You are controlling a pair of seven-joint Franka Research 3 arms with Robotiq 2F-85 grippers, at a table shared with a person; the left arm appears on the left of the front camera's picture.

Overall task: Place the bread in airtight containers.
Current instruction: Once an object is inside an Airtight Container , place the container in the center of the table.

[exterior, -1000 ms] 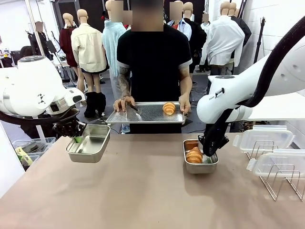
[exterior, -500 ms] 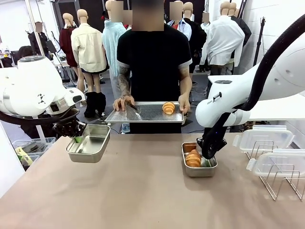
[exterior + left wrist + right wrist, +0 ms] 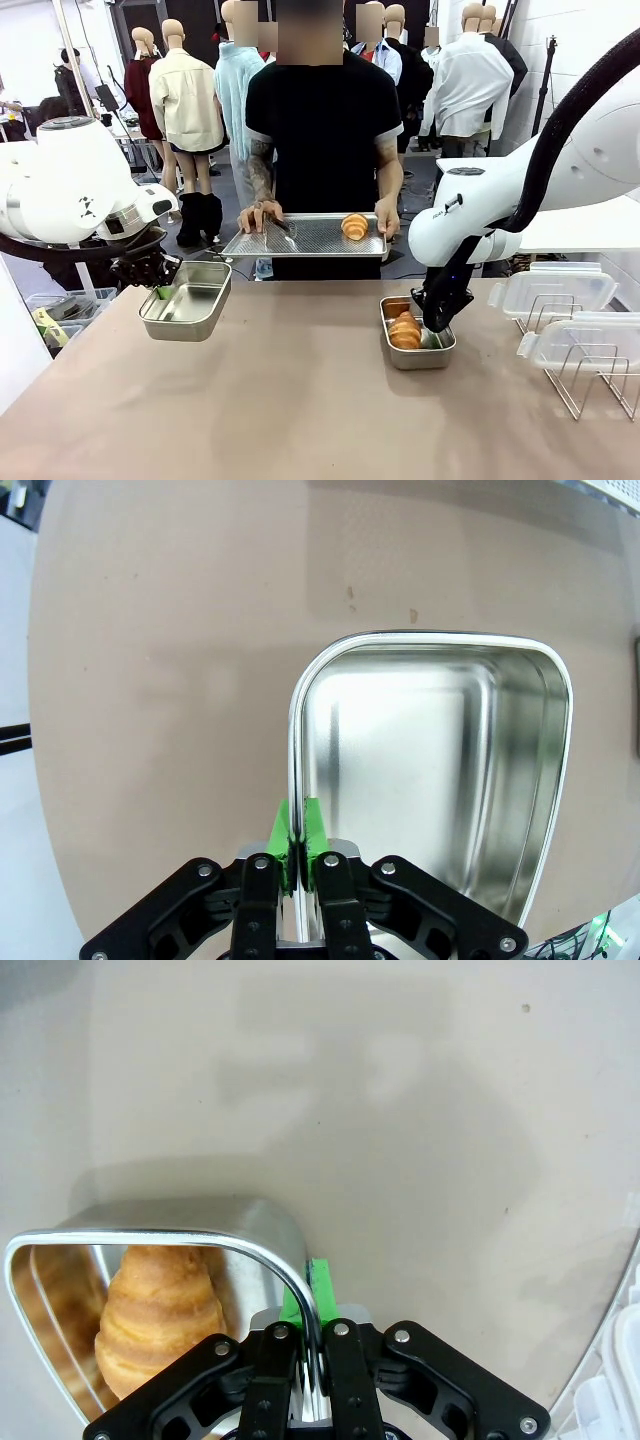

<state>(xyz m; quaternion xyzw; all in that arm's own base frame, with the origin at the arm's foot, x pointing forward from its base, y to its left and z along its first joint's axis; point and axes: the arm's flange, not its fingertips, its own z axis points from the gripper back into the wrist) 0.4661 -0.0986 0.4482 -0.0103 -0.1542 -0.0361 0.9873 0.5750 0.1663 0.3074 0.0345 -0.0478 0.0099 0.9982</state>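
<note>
Currently two steel tubs, well apart: an empty tub (image 3: 187, 301) held above the worktop out at 9 o'clock, a filled tub (image 3: 420, 358) on it toward 3 o'clock.

Two croissants counted. First croissant (image 3: 405, 331) lying inside the filled tub. Second croissant (image 3: 354, 226) resting on the perforated tray (image 3: 300, 240) at 12 o'clock, toward that tray's 3 o'clock end. Tray held level beyond the worktop's far edge by the person's two hands, one hand (image 3: 262, 215) at its 9 o'clock side, the other hand (image 3: 388, 222) at its 3 o'clock side.

Left jaws clenched on the rim of the empty tub (image 3: 430, 780), green pads (image 3: 283, 830) pressed to either face of the thin wall at the wrist view's 6 o'clock; bare shiny floor inside.

Right jaws likewise clamped on the rim of the filled tub (image 3: 250, 1225), one pad (image 3: 318, 1285) outside the wall, the first croissant (image 3: 160, 1305) just inside at 8 o'clock.

Two clear lids at the worktop's 3 o'clock edge, upper lid (image 3: 553, 288) and lower lid (image 3: 585, 345), both perched on wire racks (image 3: 588, 380).
</note>
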